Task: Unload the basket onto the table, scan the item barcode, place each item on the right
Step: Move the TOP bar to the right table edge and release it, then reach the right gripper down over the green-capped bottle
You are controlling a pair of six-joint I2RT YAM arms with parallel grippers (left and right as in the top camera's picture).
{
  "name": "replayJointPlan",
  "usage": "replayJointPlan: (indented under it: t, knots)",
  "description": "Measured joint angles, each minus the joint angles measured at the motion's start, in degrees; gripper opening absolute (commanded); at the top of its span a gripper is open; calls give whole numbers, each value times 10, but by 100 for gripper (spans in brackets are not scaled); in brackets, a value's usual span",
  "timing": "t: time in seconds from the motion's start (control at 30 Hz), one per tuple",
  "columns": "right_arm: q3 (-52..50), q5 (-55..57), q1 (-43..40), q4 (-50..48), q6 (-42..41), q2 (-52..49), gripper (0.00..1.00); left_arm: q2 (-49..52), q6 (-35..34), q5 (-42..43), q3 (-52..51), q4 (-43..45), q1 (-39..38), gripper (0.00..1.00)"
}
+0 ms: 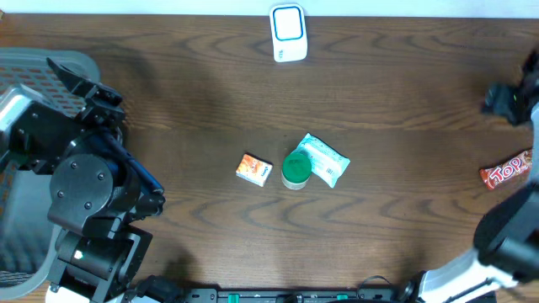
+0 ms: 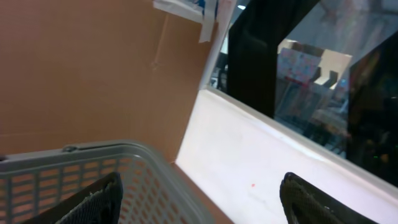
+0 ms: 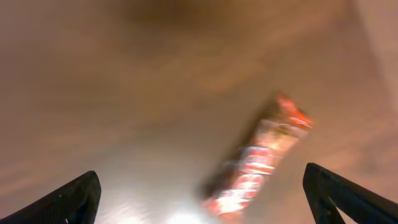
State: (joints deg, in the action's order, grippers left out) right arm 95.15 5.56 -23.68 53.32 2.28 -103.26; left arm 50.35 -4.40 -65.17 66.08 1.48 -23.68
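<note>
Gripping tool, right: the right gripper (image 3: 200, 174) has its fingers wide apart with nothing between them. Its wrist view is blurred.
Gripping tool, left: the left gripper (image 2: 200, 180) is likewise spread and empty, raised over the grey basket (image 2: 74, 168) at the left side and facing away from the work.
Nearest item: a red-wrapped candy bar (image 1: 505, 172) lies flat on the table (image 1: 168, 101) at its right edge. It is below the right gripper and apart from both fingers, as far as the blur allows.
Centre group: an orange box (image 1: 253, 169), a green-lidded jar (image 1: 296, 169) and a white-and-teal packet (image 1: 324, 160). The jar touches the packet, and the box sits just beside the jar.
Far edge: the white scanner (image 1: 288, 32) stands mid-table at the back, well apart from every item.
Step in hand, judged: taking hold of one item to present it to the scanner. The bar is the likeliest candidate, being under the open right tool, though the frames do not settle this.
Method advised: square the fingers across the bar's narrow width, not its length. Descend until both fingers flank the wrapper, then close gently — a soft wrapper will buckle under a hard pinch.
Barcode: not visible on any item. Judged to be on an underside or back face, so the item must be turned to face the scanner window.
Risk: the bar lies at the table's edge, so a glancing finger could push it off. The left arm is best kept where it is.
</note>
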Motion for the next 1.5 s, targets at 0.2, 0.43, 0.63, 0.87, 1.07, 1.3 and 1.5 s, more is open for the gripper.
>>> replayJointPlan:
  t: [0.2, 0.43, 0.63, 0.87, 1.07, 1.3, 1.5]
  knots:
    - [22, -166, 135, 115, -79, 138, 99, 0, 4, -13, 0, -39, 0, 81]
    - [20, -272, 313, 206, -28, 149, 99, 0, 4, -17, 0, -78, 0, 81]
    - [-35, -203, 457, 164, 110, 132, 99, 0, 4, -17, 0, -90, 0, 82]
    - [-77, -163, 523, 113, 169, 53, 99, 0, 4, -24, 0, -90, 0, 82]
    - [-80, -157, 549, 110, 184, -27, 99, 0, 4, -34, 0, -90, 0, 82]
    - [-80, -145, 585, 105, 193, -85, 95, 0, 4, -38, 0, -90, 0, 82]
    - [-82, -107, 586, 93, 181, -124, 72, 0, 4, -38, 0, -90, 0, 82]
